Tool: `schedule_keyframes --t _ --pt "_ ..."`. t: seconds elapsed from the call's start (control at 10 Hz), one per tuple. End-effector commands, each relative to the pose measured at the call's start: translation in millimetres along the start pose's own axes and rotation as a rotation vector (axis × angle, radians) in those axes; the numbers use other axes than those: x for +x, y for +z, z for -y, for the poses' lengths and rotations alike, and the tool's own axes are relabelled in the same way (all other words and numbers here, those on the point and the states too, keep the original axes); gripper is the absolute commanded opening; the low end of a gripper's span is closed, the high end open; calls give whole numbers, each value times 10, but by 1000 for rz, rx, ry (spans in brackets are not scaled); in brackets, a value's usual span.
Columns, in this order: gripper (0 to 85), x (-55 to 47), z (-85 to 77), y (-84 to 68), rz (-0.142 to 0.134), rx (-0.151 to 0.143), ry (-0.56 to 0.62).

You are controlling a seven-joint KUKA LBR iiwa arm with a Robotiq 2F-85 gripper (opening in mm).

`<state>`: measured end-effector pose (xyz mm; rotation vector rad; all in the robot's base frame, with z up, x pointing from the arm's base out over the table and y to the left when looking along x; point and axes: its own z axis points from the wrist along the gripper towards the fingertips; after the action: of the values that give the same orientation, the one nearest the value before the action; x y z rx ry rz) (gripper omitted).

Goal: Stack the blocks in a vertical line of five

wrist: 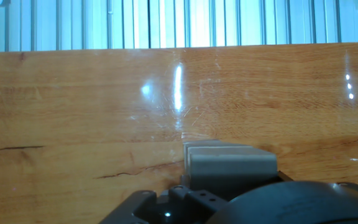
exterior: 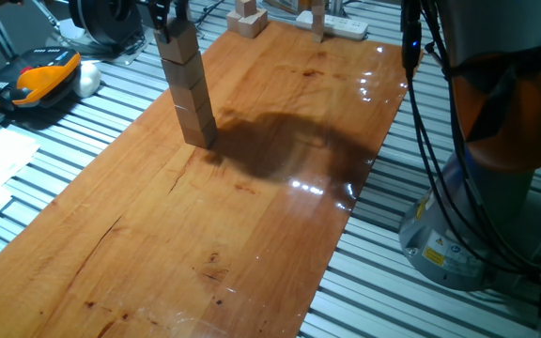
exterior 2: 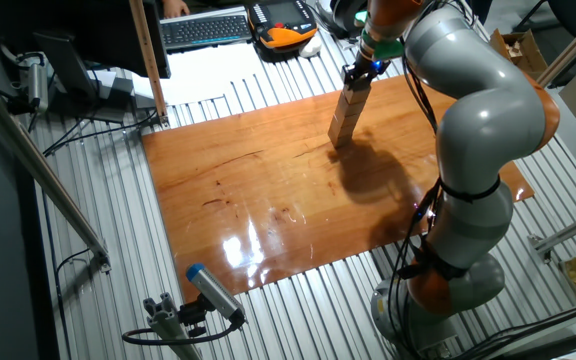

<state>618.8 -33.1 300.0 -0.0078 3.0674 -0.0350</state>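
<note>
Several light-tan blocks stand as one upright column near the left edge of the wooden board; the other fixed view shows the same column leaning slightly. My gripper sits at the column's top, its dark fingers down either side of the top block and apparently shut on it. From the other side the gripper caps the column. The hand view shows the board and a grey boxy shape just ahead of the hand; I cannot tell whether it is a block.
Tan wooden pieces and a white power strip lie at the board's far end. An orange-and-black handheld device rests on the slatted table to the left. The arm's base and cables stand at the right.
</note>
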Motion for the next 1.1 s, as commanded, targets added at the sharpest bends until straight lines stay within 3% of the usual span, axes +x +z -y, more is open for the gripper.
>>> schedule_keyframes --t 0.0,0.7,0.8,1.0 --pt "510 0 1 2 0 0 -1" --pt "510 -2 0 15 9 -6 6" --pt "680 -2 -2 16 12 -6 7" --pt "680 -3 -4 12 12 -4 13"
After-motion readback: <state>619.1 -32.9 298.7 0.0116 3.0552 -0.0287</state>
